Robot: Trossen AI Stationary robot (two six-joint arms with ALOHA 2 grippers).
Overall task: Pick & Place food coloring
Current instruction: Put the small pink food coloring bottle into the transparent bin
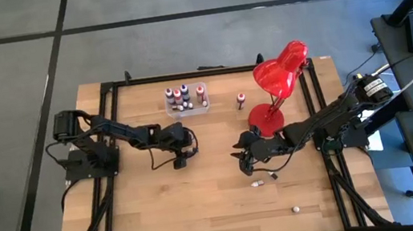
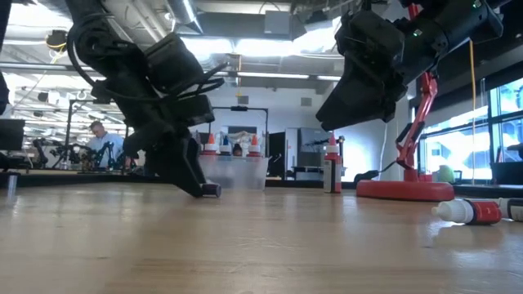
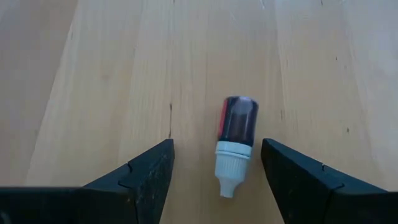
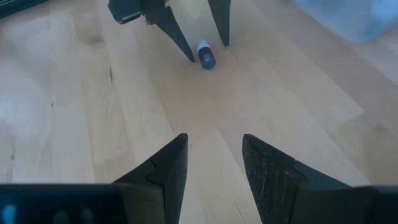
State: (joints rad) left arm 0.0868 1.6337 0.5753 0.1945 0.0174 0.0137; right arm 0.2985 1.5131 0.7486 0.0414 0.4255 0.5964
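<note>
You've got the wooden bench [image 1: 163, 211] carrying everything, dark frame rails along its sides. Biggest thing on it is the red desk lamp [image 1: 279, 81], base near the right edge toward the far side, shade leaning over the far right corner.

Left arm reaches in from the left edge; your left gripper [image 1: 182, 156] sits low near the bench middle, left of centre, fingers partly open. In the left wrist view one food coloring bottle [image 3: 236, 140] lies on its side on the wood between the two fingers [image 3: 146, 177], touching neither, white cap pointing back toward the wrist. Nothing is gripped. Low view shows a fingertip touching or nearly touching the bench.

Right arm comes in from the right edge; your right gripper [image 1: 245, 161] hangs above the bench just in front of the lamp base, fingers partly apart with only bare wood between them, holding nothing. Its wrist view looks across at the left gripper and that same bottle.

Clear plastic box [image 1: 187, 102] sits at the far edge, centre-left, with several upright bottles [image 1: 178, 97] inside. One bottle [image 1: 242, 100] stands alone between box and lamp. Another bottle [image 1: 257, 182] lies flat just nearside of the right gripper, a dark one [image 1: 272, 175] beside it. A last small one [image 1: 294, 209] lies toward the near right corner.
</note>
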